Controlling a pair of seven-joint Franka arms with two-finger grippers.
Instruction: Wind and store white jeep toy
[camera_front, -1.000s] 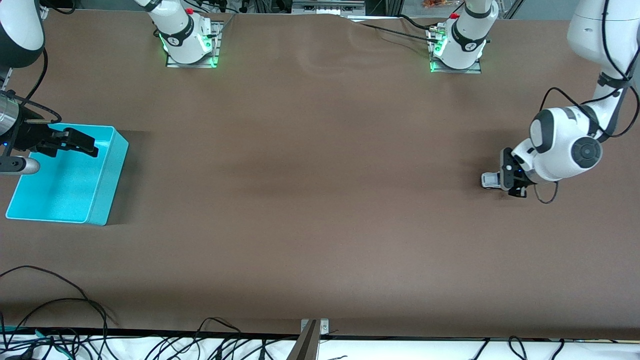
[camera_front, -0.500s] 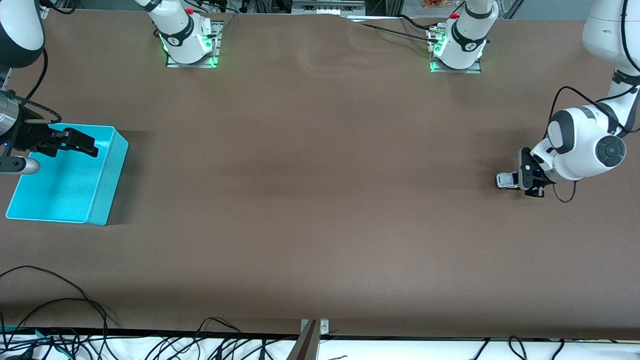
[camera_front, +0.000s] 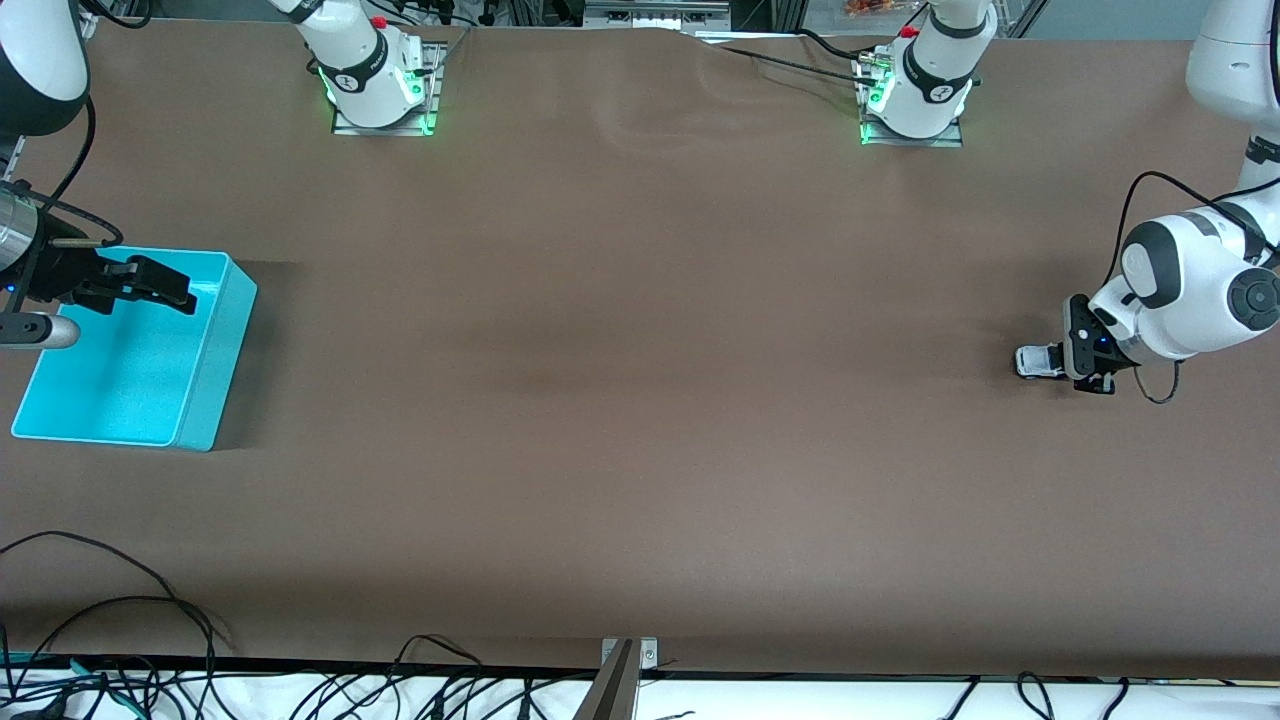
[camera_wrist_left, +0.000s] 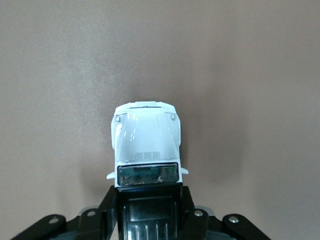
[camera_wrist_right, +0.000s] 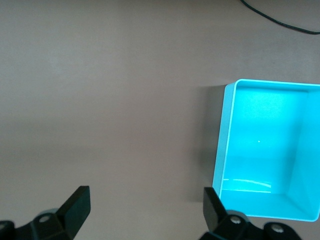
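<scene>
The tiny boxy white jeep toy with a black roof (camera_front: 1038, 361) sits on the brown table (camera_front: 640, 400) at the frame's right edge, pinched at its rear by the left gripper (camera_front: 1068, 360), while the right gripper (camera_front: 175, 290), jaws spread wide and empty, waits over the open turquoise plastic bin (camera_front: 215, 375) at the frame's left edge.

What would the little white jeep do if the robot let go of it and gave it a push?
It would probably roll, since the jeep looks like a wheeled toy sitting level on the flat table. It seems stiff, likely hard plastic: the left gripper, shut on its dark roof, leaves no visible dent. Being tiny beside the gripper, it is probably very light.
</scene>
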